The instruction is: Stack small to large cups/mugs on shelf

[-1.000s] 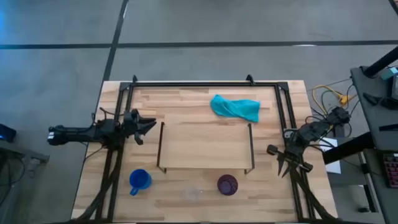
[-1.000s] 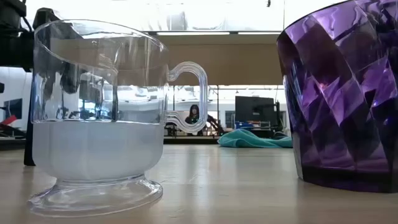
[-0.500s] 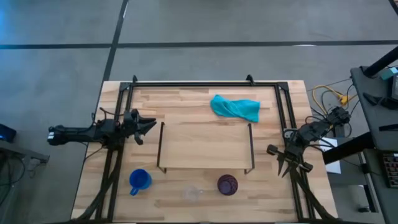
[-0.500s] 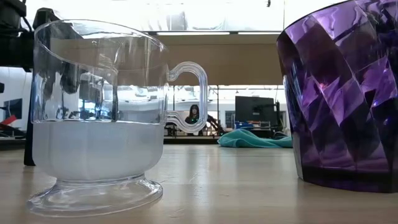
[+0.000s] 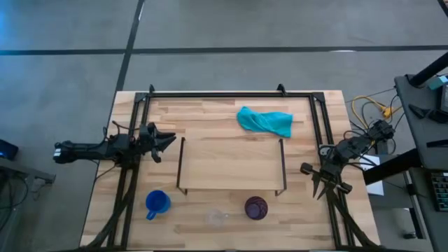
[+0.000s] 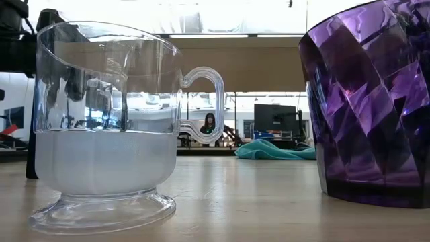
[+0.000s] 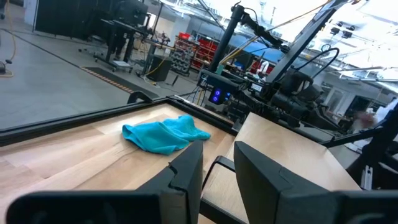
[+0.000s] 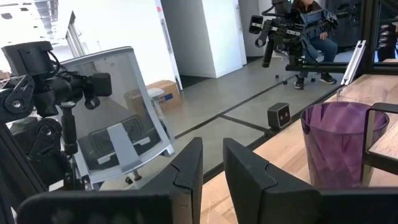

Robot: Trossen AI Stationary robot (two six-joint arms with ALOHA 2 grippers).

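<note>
In the high view the light wood shelf stands mid-table on thin black legs. Along the near edge stand the blue mug, the clear glass cup and the purple cup, each on its base. The low view shows the glass cup and the purple cup close up. My left gripper hovers left of the shelf, pointing at it, open by a narrow gap. My right gripper sits right of the shelf, also narrowly open, with the purple cup ahead of it.
A teal cloth lies crumpled on the table behind the shelf. The table's black frame runs along the far and side edges. Cables hang off the right side. A person sits in the room beyond the table.
</note>
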